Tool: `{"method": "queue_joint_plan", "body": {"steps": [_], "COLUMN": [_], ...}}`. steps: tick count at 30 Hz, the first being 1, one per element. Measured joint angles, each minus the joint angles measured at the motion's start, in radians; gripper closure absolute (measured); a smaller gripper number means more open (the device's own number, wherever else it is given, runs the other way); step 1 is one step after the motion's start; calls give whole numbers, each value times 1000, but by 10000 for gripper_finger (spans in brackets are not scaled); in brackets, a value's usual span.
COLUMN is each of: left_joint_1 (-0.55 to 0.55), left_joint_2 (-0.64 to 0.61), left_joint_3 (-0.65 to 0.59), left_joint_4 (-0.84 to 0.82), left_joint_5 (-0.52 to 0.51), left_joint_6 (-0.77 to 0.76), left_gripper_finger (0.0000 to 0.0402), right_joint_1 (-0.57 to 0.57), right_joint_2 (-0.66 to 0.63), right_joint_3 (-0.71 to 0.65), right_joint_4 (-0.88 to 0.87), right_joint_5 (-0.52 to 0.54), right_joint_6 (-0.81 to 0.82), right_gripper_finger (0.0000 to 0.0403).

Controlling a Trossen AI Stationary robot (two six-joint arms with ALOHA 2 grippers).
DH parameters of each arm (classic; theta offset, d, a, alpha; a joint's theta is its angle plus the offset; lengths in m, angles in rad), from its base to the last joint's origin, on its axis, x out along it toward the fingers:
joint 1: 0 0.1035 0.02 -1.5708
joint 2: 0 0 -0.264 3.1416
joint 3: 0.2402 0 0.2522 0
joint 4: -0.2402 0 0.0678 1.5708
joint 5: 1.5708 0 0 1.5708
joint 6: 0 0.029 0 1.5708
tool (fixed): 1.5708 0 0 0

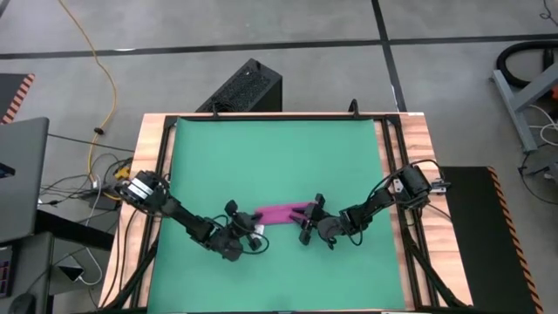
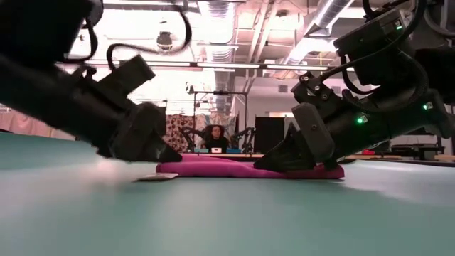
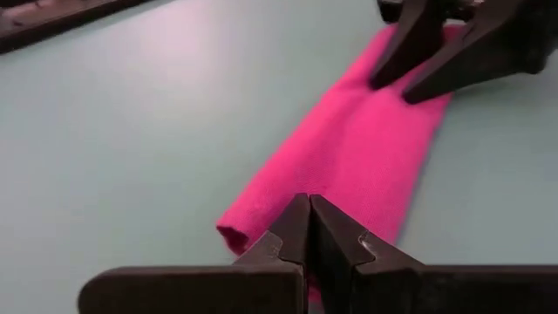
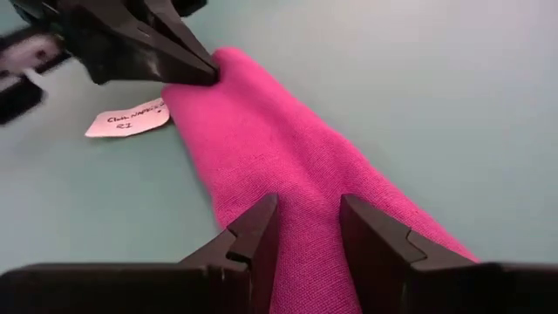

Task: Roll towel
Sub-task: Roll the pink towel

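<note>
While folded into a narrow strip on the green mat [image 1: 279,166], towel [image 1: 281,213] lies toward 6 o'clock of mat centre, long axis running 9 to 3 o'clock. White tag [image 4: 127,119] flat on mat just beside the 9 o'clock end. Left gripper [image 1: 253,228] at that end, fingers [image 3: 292,228] pressed together, tips touching cloth edge. Right gripper [image 1: 309,218] at 3 o'clock end, fingers [image 4: 255,228] narrowly parted, tips resting on pink cloth.

Towel [image 1: 281,214] lies on the mat [image 1: 270,157], between both jaw sets: left gripper [image 1: 250,224] at one end (tag [image 4: 127,118] beside it), right gripper [image 1: 307,220] astride the other.
</note>
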Motion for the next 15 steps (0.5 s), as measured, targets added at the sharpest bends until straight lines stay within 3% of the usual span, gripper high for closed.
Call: {"method": "queue_joint_plan", "body": {"steps": [6,15], "left_joint_1": [4,5], "left_joint_2": [4,-4], "left_joint_3": [2,2], "left_joint_4": [-175,-178], "left_joint_5": [24,61], "left_joint_6": [-147,-134], "left_gripper_finger": [401,401], "right_joint_1": [4,15], "right_joint_2": [0,-55], "right_joint_3": [0,-4], "right_joint_4": [0,29], "right_joint_5": [-1,1], "right_joint_6": [1,-64], "right_gripper_finger": [256,256]}}
